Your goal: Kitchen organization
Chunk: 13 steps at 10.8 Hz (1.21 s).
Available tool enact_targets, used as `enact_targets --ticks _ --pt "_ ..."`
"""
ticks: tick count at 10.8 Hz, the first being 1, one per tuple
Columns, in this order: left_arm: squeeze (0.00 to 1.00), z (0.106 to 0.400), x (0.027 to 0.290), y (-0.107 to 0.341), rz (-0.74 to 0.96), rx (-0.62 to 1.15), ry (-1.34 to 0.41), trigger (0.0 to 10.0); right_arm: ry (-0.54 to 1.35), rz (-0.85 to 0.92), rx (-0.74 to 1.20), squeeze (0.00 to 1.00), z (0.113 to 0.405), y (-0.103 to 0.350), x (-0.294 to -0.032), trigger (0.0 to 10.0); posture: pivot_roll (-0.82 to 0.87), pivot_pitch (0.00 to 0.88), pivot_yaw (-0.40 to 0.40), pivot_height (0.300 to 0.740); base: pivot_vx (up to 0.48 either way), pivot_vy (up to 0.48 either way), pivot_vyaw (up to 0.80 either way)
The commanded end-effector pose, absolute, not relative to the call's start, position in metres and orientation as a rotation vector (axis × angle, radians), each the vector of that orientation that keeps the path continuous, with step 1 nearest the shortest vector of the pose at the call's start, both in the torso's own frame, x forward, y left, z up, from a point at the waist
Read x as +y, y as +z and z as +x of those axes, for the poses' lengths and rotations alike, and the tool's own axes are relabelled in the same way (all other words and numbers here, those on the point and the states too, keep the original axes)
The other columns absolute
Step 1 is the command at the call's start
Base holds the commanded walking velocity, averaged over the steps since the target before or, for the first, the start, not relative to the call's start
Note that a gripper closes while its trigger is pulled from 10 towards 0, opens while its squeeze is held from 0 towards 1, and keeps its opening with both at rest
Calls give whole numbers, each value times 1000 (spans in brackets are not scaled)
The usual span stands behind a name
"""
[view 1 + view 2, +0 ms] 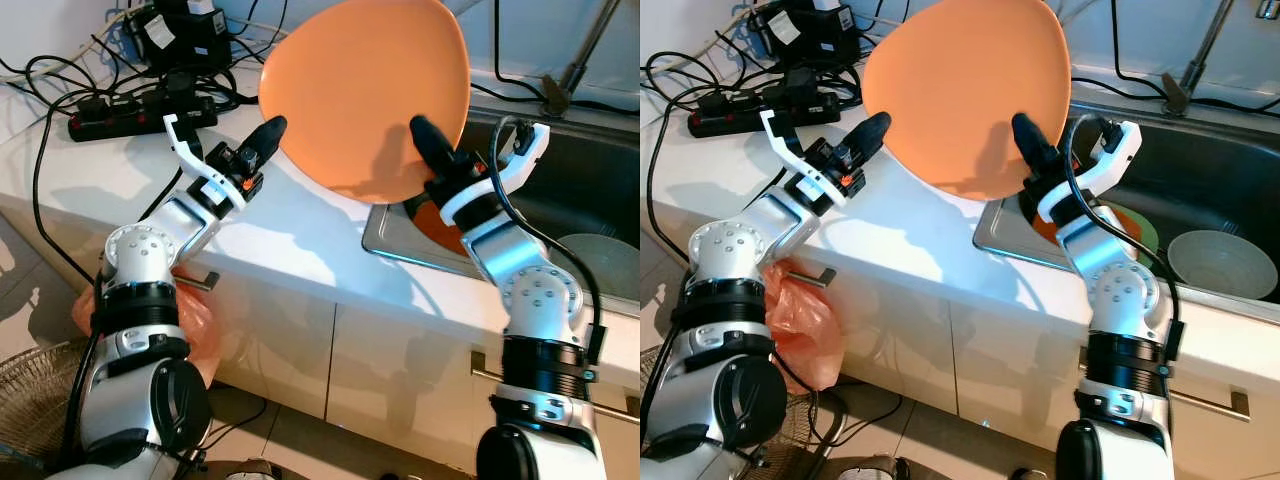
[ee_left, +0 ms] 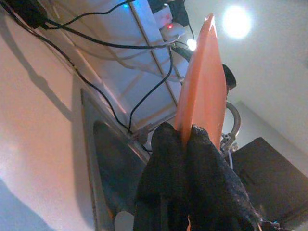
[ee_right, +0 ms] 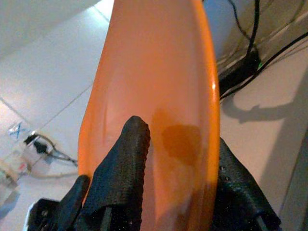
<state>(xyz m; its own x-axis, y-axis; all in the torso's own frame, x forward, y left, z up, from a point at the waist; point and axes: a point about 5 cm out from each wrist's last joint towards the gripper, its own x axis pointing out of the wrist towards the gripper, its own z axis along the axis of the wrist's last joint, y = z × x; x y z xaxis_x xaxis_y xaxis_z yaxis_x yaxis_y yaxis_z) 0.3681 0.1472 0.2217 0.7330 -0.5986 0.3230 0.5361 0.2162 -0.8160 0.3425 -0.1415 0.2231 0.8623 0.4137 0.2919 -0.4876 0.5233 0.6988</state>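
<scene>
My left gripper [image 1: 270, 130] and right gripper [image 1: 422, 135] both clamp the orange plate [image 1: 370, 90] — lifted above the bench's sink-side edge, not yet put away; bowl [image 1: 1220, 262] remains in the sink [image 1: 1240, 180].

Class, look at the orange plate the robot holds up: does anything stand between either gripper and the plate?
Nothing visible does. The left gripper clamps one edge of the plate and the right gripper clamps the opposite edge, above the counter beside the sink.
</scene>
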Motion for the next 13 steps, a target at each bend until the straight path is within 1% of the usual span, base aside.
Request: enact_targets --ticks 1,4,5,6,7,8,10,11,12,13 --pt "0 362 131 233 -1115 72 -939 0 599 859 -61 0 340 222 -134 0 87 52 22 740 0 0 0" --pt "0 358 130 229 -1104 113 -955 0 600 857 -48 0 339 220 -137 0 90 47 30 740 0 0 0" --pt "0 360 129 223 -1085 144 -929 0 597 863 -51 0 339 219 -137 0 88 45 35 740 0 0 0" --pt "0 363 128 220 -1044 172 -903 6588 591 871 -59 0 339 219 -138 0 85 43 39 740 0 0 0" --pt "1000 364 127 218 -1030 180 -896 10000 589 874 -62 0 338 219 -138 0 85 43 39 740 0 0 0" --pt "1000 363 120 209 -959 214 -881 10000 579 887 -65 0 338 220 -138 0 77 49 26 740 0 0 0" --pt "1000 359 115 205 -930 223 -886 10000 552 892 -57 0 340 220 -137 0 75 52 18 740 0 0 0" --pt "1000 360 116 200 -896 219 -851 10000 491 881 -59 0 345 219 -140 0 74 55 12 740 0 0 0" --pt "1000 359 114 198 -794 212 -833 10000 389 902 -73 0 351 218 -149 0 74 57 10 740 0 0 0" --pt "1000 359 114 198 -769 200 -809 10000 289 904 -98 0 356 215 -161 0 75 59 10 740 0 0 0"
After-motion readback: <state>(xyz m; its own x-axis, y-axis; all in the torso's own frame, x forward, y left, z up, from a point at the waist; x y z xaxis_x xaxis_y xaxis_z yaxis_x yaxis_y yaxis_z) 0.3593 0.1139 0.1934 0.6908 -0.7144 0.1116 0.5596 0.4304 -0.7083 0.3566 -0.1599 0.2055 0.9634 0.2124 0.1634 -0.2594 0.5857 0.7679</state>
